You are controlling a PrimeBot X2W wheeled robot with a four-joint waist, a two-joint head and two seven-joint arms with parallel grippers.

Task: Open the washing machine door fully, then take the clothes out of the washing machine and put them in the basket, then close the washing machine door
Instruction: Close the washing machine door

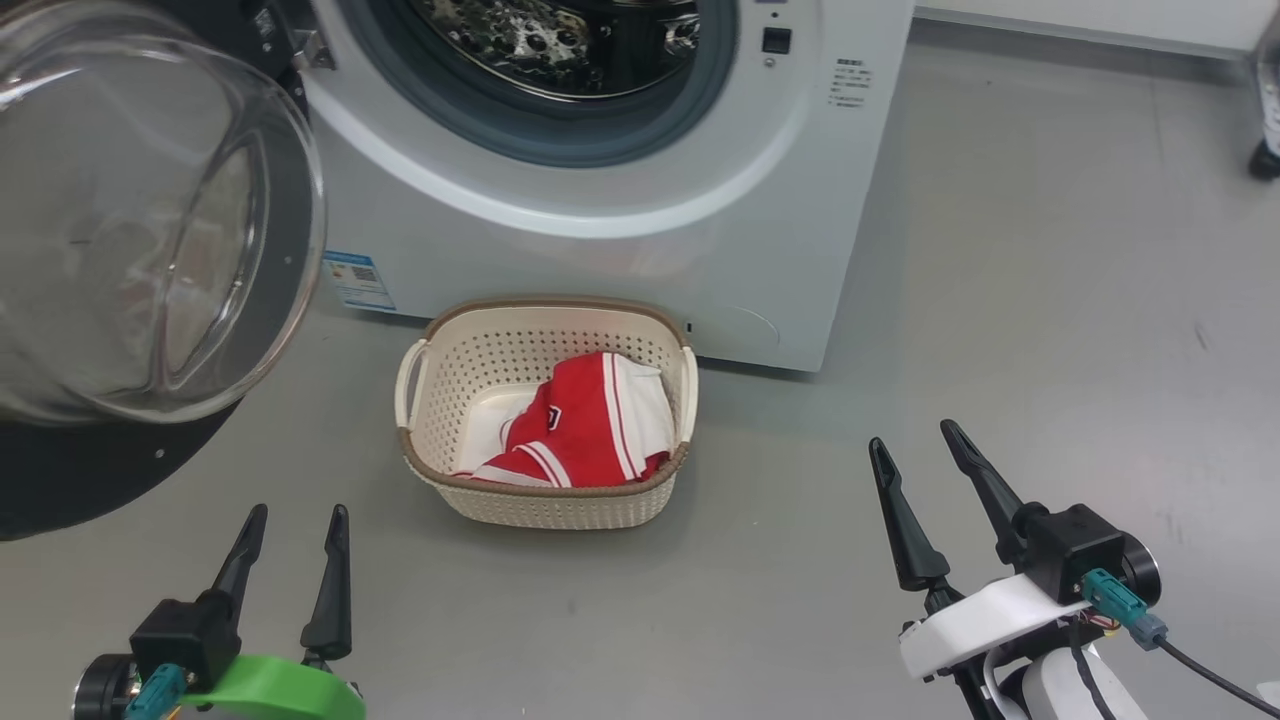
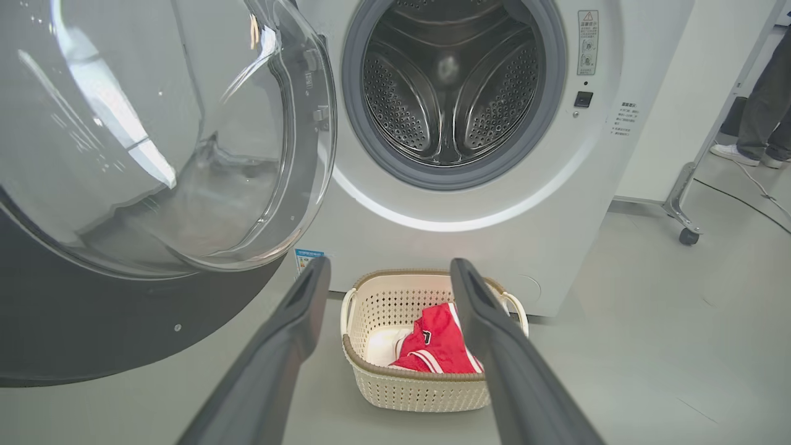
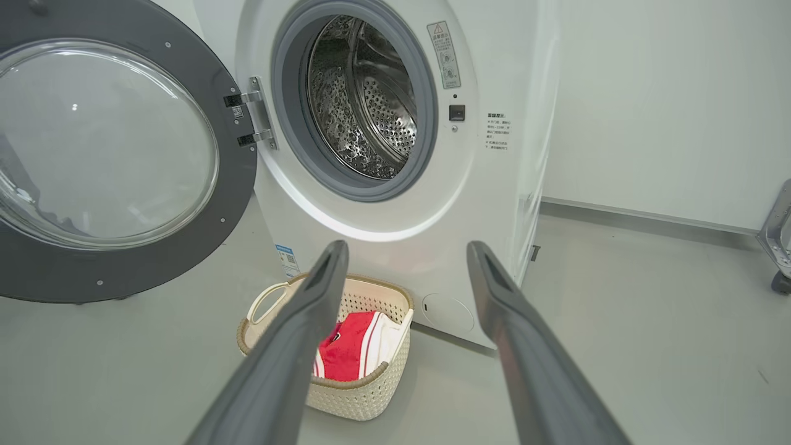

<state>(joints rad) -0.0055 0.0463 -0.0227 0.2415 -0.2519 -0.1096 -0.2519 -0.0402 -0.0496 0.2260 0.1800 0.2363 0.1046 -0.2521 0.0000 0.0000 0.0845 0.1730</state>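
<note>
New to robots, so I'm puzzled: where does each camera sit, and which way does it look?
Head view: on the head, looking forward and down at the cream perforated plastic basket before the white front-loading washing machine; left tool and right tool below.
Left wrist view: on the left wrist, looking along its dark fingers into the perforated steel drum.
Right wrist view: on the right wrist, looking along its fingers, slantwise at the machine.
Shared: both wrist views show red-and-white clothes in the basket.

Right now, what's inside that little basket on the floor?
Red clothes with white stripes and panels lie crumpled in the basket, toward its right side. Whatever lies beneath the fabric is covered, so I cannot tell how many pieces there are.
</note>
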